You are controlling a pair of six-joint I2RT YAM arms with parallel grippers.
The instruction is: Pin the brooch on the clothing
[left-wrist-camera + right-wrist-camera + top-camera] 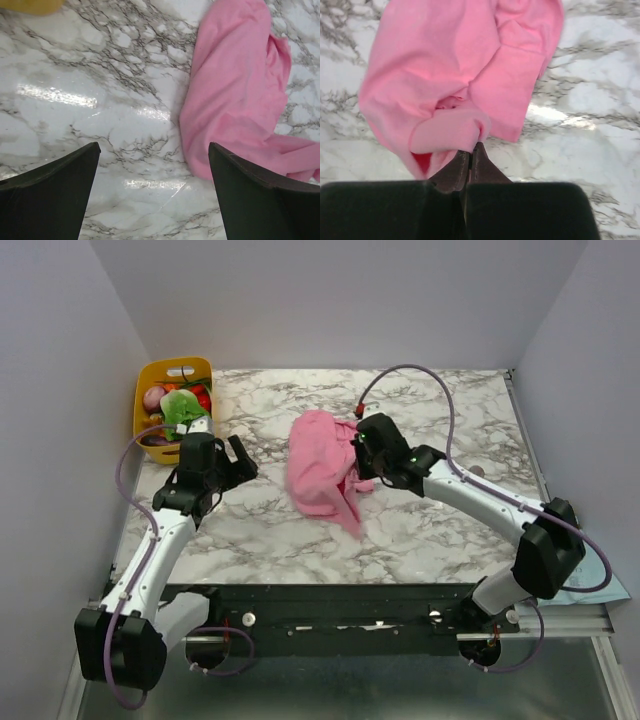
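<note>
**Step in hand: preparing the garment.** The plain pink short-sleeved fabric T-shirt [318, 475] lies bunched in a heap at the middle of the white, grey-veined marble table [450, 530]. It is not spread flat, so no pinning surface is presented yet.

**Right arm.** The right gripper [471, 150] sits at the heap's right edge. Its two dark fingers are pressed together on a rolled fold of the pink fabric, which meets the tips directly in the right wrist view. Treat this as a pinch grip on the T-shirt.

**Left arm.** The left gripper [154, 146] hovers over bare marble just left of the T-shirt. Its fingers are spread wide and hold nothing.

**Brooch.** The small round grey-brown brooch shows on the marble at the right, just beyond the right arm. It lies in the open, so you can confirm its position from here.

**Surroundings.** A yellow plastic basket [150, 370] of coloured items stands at the far left corner, well apart from the work.

**Next move (judgement):**
1. Use the right pinch to draw the fold outward and open the heap.
2. Bring the left gripper onto the opposite edge to pull against it.
3. Pick up the brooch before you attempt any pinning.

Keep the lift low, because thin cloth is likely to slip from a fingertip pinch.
</note>
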